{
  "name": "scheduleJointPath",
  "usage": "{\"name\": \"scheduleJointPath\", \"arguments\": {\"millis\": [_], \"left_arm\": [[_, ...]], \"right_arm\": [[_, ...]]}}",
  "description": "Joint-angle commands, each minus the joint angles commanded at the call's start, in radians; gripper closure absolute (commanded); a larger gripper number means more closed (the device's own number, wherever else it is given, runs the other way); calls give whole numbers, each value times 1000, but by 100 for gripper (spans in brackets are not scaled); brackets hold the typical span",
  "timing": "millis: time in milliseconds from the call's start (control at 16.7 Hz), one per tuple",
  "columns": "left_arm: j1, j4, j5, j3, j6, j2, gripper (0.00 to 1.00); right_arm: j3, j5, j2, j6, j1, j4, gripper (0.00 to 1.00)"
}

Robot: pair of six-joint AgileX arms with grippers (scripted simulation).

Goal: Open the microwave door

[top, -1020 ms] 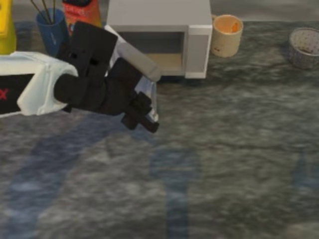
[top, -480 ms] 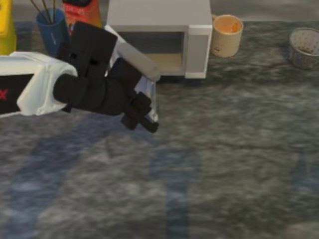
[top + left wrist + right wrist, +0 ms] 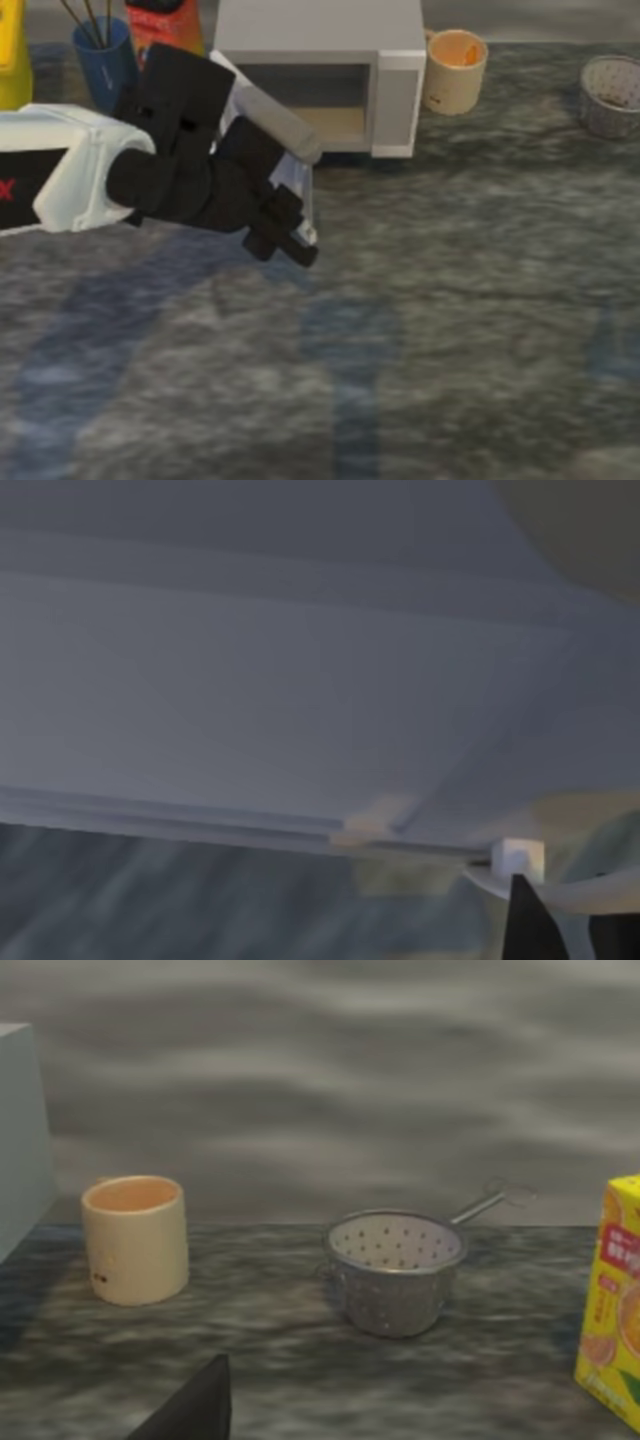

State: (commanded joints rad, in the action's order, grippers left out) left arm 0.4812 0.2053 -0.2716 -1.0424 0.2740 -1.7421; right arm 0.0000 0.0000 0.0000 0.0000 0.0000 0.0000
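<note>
Fingers (image 3: pixel 300 236) of left gripper (image 3: pixel 285 238) pinching door handle, frame centre-left | microwave door (image 3: pixel 300 180) partly open | stiff hinged panel; best held by handle.

Almost no text can be read. On the left arm (image 3: pixel 60 180), in the top view, one red letter like an "X" shows at the picture's left edge (the rest of the word is cut off). The yellow carton (image 3: pixel 612 1300) in the right wrist view carries a red label with pale lettering, too blurred to read.
</note>
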Motion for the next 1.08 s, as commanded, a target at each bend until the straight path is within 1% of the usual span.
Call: {"name": "scheduleJointPath", "arguments": {"millis": [360, 1080], "left_arm": [[-35, 18, -41, 6, 68, 11, 100], [-36, 19, -42, 7, 71, 11, 100]], "right_arm": [[0, 0, 0, 0, 0, 0, 0], [0, 0, 0, 0, 0, 0, 0]]}}
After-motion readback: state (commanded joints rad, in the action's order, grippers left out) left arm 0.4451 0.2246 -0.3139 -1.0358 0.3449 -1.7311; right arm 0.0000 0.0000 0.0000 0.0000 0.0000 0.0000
